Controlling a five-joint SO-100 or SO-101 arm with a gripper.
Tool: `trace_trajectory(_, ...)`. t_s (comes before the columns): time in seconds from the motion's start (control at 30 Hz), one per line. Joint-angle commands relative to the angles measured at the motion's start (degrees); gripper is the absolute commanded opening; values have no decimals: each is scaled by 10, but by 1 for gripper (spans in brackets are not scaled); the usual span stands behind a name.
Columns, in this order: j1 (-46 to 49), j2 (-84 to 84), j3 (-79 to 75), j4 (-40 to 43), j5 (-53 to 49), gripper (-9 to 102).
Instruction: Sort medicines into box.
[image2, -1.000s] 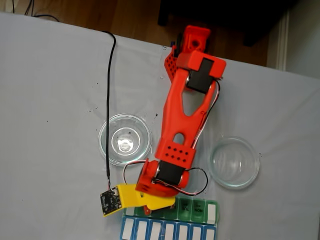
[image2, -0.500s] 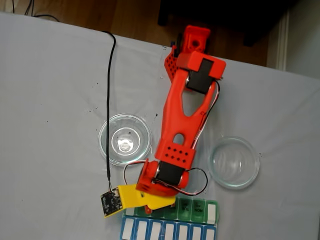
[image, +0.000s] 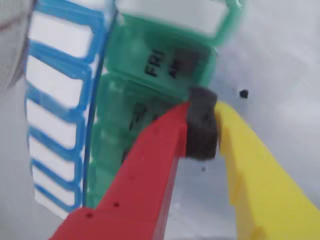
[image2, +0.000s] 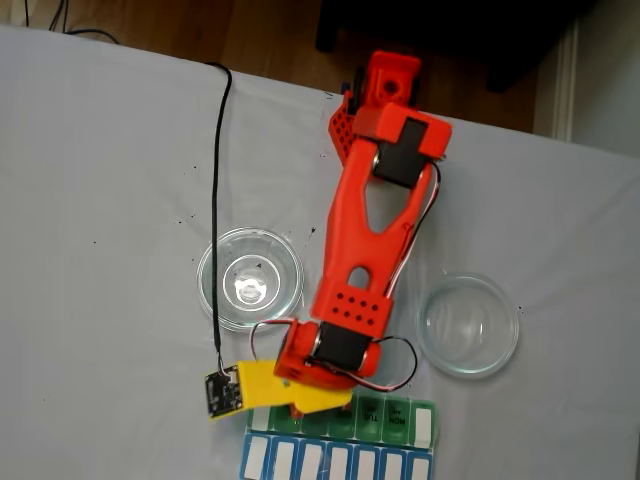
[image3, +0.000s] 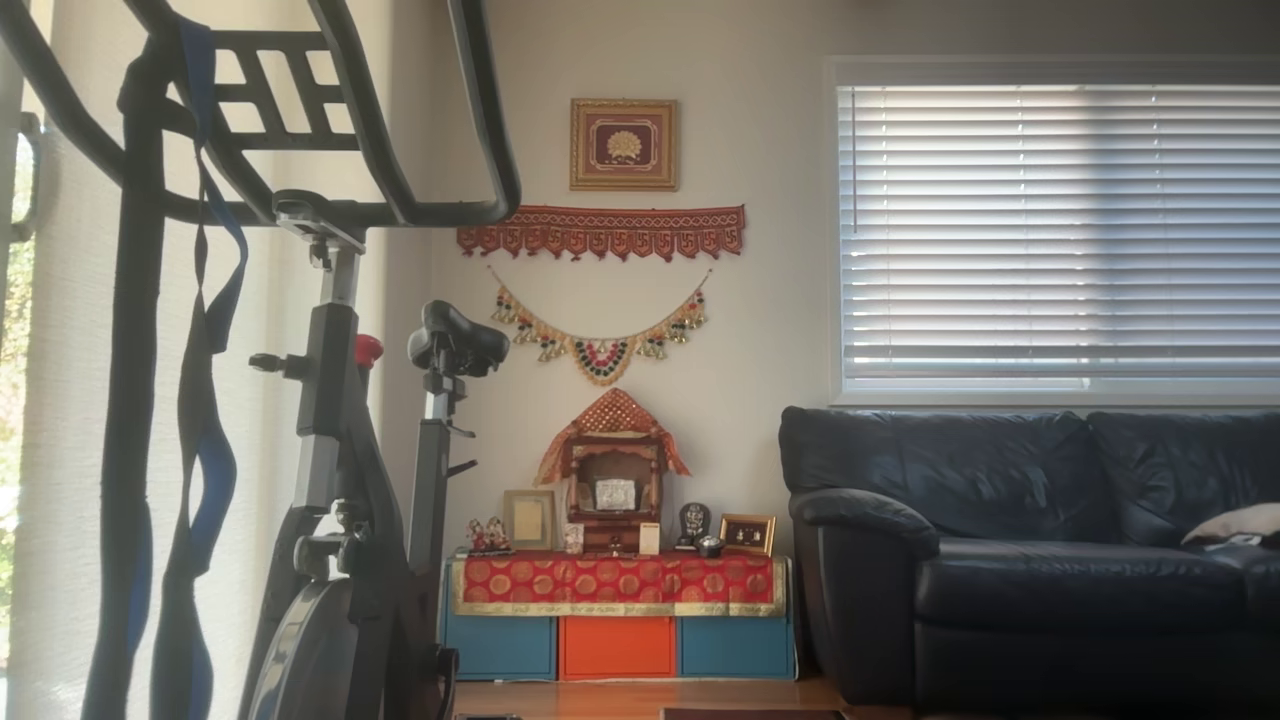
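The box (image: 150, 70) is a green-lidded pill row; one lid reads FRI. In the fixed view the box (image2: 395, 415) lies at the table's near edge, its left end covered by the wrist. My gripper (image: 209, 107) hangs just above the box's edge, its red finger (image: 155, 165) and yellow finger (image: 250, 165) closed together on a black pad at the tip. In the fixed view the gripper (image2: 297, 412) sits over the box's left part. Nothing shows between the fingers. The medicines are out of view.
A blue-and-white organiser row (image2: 335, 462) lies right beside the box. Two clear glass dishes (image2: 250, 278) (image2: 468, 325) stand either side of the red arm (image2: 365, 240). A black cable (image2: 218, 210) runs across the white cloth. Tiny black specks dot the cloth.
The wrist and its camera board have shifted slightly away from the organisers, towards the arm's base. The fingers look the same, and the dishes and box have not moved.
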Motion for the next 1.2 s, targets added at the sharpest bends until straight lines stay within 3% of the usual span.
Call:
trace_trajectory(0.0, -8, 149, 31, -9, 20, 1)
trace_trajectory(0.2, -52, 384, 185, -62, 13, 1)
trace_trajectory(0.37, -93, 587, 392, -178, -61, 1)
trace_trajectory(0.57, -104, 834, 672, -198, -160, 1)
trace_trajectory(0.77, -79, 901, 761, -92, -285, 1)
trace_trajectory(0.83, -79, 901, 756, -13, -313, 1)
trace_trajectory(1.07, -130, 899, 792, 193, -312, 1)
trace_trajectory(1.17, -134, 897, 834, 192, -302, 2)
